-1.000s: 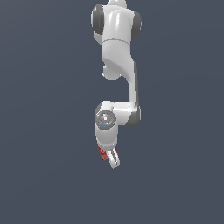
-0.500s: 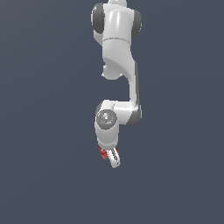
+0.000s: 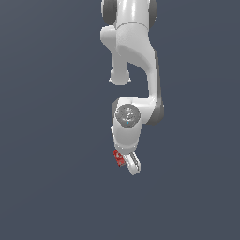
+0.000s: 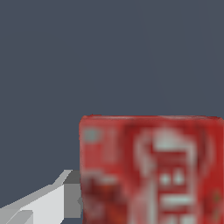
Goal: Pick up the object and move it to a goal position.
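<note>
— Where's the small flat red rectangular box with the white lettering (image 3: pixel 119 158)?

— At the tip of the white robot arm (image 3: pixel 136 61), on the exterior view's left of the white pincer (image 3: pixel 127 164), tilted against the plain grey backdrop.

— Is the pincer grasping it?

— It's clenched on the box, as far as I can see. Close up, the red face (image 4: pixel 151 170) fills much of the wrist view, label blurred, with one pale finger (image 4: pixel 43 203) touching its edge.
</note>
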`<state>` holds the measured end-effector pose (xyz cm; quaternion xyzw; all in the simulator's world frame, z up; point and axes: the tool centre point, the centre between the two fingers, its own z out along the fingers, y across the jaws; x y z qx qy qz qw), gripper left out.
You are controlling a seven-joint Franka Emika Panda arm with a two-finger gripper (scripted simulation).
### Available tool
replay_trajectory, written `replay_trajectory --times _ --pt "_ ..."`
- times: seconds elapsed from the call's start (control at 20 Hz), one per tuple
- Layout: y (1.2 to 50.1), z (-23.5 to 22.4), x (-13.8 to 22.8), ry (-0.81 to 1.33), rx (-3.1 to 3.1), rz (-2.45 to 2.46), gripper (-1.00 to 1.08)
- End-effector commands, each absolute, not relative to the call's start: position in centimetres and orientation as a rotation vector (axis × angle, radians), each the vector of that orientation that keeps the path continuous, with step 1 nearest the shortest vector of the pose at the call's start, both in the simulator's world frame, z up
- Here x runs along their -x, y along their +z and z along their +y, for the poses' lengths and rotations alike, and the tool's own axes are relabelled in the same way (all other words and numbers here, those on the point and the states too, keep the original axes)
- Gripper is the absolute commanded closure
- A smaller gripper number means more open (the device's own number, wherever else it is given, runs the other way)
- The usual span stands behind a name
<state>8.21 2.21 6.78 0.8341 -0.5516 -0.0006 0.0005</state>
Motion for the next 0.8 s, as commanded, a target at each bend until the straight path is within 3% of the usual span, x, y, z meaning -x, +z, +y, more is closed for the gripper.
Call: replay_trajectory --times 0.0,0.45,0.75 --pt "9.0 4.1 -8.0 0.000 -2.622 -1.732 1.08" --pt "16.1 9.8 -7.3 0.000 -2.621 -1.732 1.08" --pt "18.0 11.3 -7.2 0.000 -2.621 -1.732 1.08"
